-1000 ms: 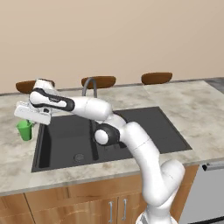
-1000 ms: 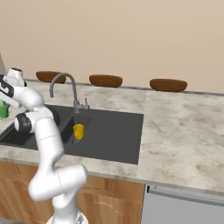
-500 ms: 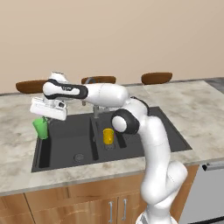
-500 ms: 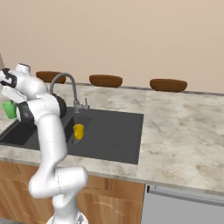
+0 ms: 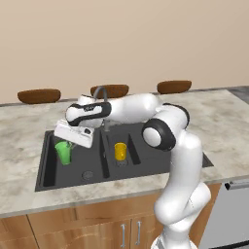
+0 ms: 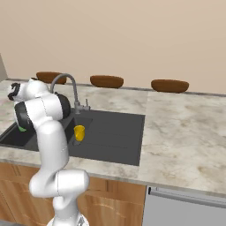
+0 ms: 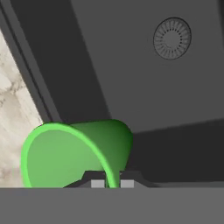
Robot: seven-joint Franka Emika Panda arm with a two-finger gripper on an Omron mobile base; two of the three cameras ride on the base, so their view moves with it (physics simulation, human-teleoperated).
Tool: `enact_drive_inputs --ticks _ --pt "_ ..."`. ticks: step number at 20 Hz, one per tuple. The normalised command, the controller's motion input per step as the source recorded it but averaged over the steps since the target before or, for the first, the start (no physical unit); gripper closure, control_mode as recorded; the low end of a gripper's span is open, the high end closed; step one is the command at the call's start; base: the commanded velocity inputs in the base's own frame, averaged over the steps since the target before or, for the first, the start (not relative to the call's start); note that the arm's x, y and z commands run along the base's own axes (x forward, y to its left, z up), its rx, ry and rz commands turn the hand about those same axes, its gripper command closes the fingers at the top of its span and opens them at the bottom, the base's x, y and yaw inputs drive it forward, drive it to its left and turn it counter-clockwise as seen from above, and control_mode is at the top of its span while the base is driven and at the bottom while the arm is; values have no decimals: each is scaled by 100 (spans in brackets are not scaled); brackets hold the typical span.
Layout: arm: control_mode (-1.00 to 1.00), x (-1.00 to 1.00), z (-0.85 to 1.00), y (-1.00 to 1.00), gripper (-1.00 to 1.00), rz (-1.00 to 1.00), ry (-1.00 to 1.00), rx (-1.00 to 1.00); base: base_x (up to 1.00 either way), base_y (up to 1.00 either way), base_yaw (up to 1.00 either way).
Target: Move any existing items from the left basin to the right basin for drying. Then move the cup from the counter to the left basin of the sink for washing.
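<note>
The green cup (image 5: pixel 63 151) hangs in the left basin (image 5: pixel 78 164), close to its left wall. My gripper (image 5: pixel 66 144) is shut on the cup's rim. In the hand view the cup (image 7: pixel 78 148) fills the lower left, with one wall pinched between my fingertips (image 7: pixel 98 183). Beyond it lie the dark floor of the left basin (image 7: pixel 144 87) and its round drain (image 7: pixel 172 38). In the right base view my arm hides most of the cup, leaving a green sliver (image 6: pixel 21 129). A yellow-orange cup (image 5: pixel 120 151) stands in the right basin (image 5: pixel 131 158).
The grey gooseneck faucet (image 5: pixel 101 95) rises behind the divider, just right of my hand. Marbled counter (image 5: pixel 24 141) surrounds the sink, and a strip of it (image 7: pixel 13 109) shows beside the basin wall. Three brown stools (image 5: pixel 39 96) line the far edge.
My arm has swung right from the counter left of the sink, carrying the green cup over the rim and down into the left basin. The yellow-orange cup has not moved.
</note>
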Motion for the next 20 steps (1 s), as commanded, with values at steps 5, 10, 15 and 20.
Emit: enact_drive_inputs --ticks 5,10,15,20 --pt "-100 8 -59 -1 100 -8 0 0 0 0 0" --pt "-100 16 -43 0 100 -5 0 0 0 0 0" --pt "-100 22 -39 0 100 -2 0 0 0 0 0" --pt "-100 24 -48 0 100 -1 0 -2 0 0 0"
